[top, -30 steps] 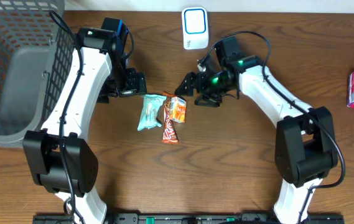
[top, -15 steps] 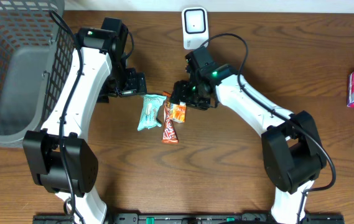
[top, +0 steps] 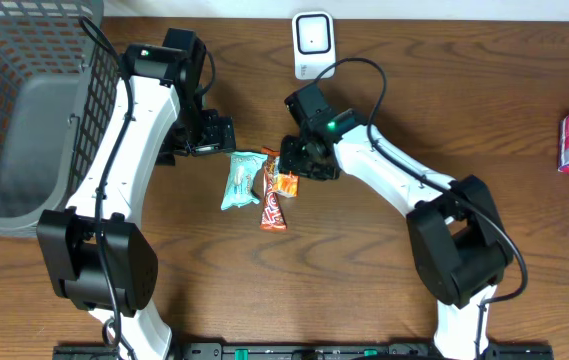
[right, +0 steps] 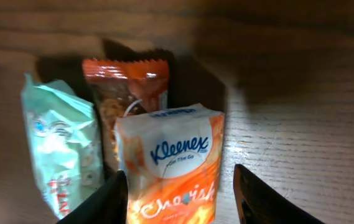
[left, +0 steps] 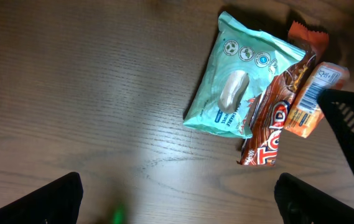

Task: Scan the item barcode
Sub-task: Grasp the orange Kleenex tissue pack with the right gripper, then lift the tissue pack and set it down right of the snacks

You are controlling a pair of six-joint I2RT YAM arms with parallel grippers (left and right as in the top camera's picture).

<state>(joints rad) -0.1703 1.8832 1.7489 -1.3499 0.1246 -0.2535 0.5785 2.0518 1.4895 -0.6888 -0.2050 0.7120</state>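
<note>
Right arm stretches in toward the table's middle. I read the right gripper (right: 180,196) as half-spread, astride the tissue pack (right: 170,155), not yet pinching. The pack lies against the snack bar (left: 270,124). Left gripper (left: 177,202) hangs nearby, spread wide.

The orange-and-white Kleenex pack (right: 170,163) lies flat on the desk (top: 364,290), logo up. The white device stands well beyond it.

A dark brown wood-grain table (top: 364,280) fills the overhead view; a pale sheen of light lies on it.
</note>
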